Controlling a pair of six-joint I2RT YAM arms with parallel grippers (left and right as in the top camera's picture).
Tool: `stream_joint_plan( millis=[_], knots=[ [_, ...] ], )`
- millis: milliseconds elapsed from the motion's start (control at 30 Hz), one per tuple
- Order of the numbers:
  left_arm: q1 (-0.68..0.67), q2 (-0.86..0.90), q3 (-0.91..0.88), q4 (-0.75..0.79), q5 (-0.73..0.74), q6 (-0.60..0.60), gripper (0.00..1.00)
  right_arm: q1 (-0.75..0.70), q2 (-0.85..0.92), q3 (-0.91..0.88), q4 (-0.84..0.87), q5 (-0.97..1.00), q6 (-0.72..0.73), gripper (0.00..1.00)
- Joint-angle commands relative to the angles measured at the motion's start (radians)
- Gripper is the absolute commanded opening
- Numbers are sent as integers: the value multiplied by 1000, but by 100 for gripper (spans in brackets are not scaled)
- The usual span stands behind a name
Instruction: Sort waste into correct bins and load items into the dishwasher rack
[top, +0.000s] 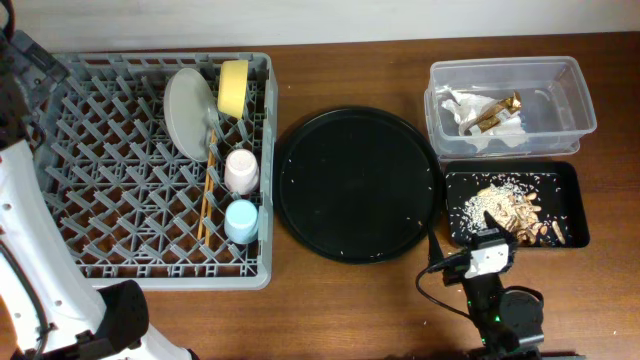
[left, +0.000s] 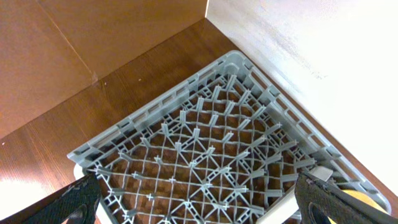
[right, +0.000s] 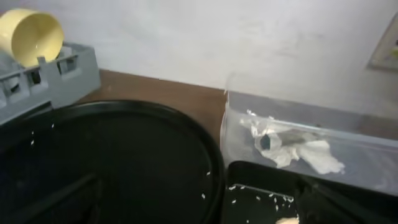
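Note:
The grey dishwasher rack (top: 110, 200) holds the grey-white plate (top: 188, 110), yellow bowl (top: 233, 85), pink cup (top: 241, 168), blue cup (top: 241, 221) and chopsticks (top: 206, 200). The clear tub (top: 575, 95) holds white napkins (top: 500, 138) and the brown-gold wrapper (top: 490, 113). The black rectangular tray (top: 570, 180) holds rice and brownish bits (top: 510, 208). My right gripper (right: 199, 211) is open and empty, low over the gap between the round tray and the black tray. My left gripper (left: 199, 208) is open and empty above the rack (left: 205, 155).
A large round black tray (top: 358, 183) with a few rice grains lies between the rack and the bins. A white wall runs along the table's far edge. My left arm (top: 25, 230) stretches along the left side of the rack.

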Motion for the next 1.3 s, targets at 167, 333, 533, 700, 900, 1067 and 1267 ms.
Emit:
stream_joint_plan(
  millis=[167,333,533,700,900,1067,1267],
  knots=[
    [2,-11,8,0,4,-5,99,-14,-13,-6,-4,-2,11,98],
    [2,-11,8,0,4,-5,99,-14,-13,-6,-4,-2,11,99],
    [-15,-54,-120,65,164,26,99,-14,-13,-6,-4,-2,11,98],
    [-103,-481,-990,840,274,330,99,-14,-13,-6,-4,-2,11,98],
    [-103,-900,-1638,1269,396,648,99,-14,-13,-6,-4,-2,11,98],
    [-103,-1330,-2249,1666,396,715,99,-14,-13,-6,-4,-2,11,98],
    [-103,-1676,-2498,1660,393,748,100,-14,-13,-6,-4,-2,11,99]
  ],
)
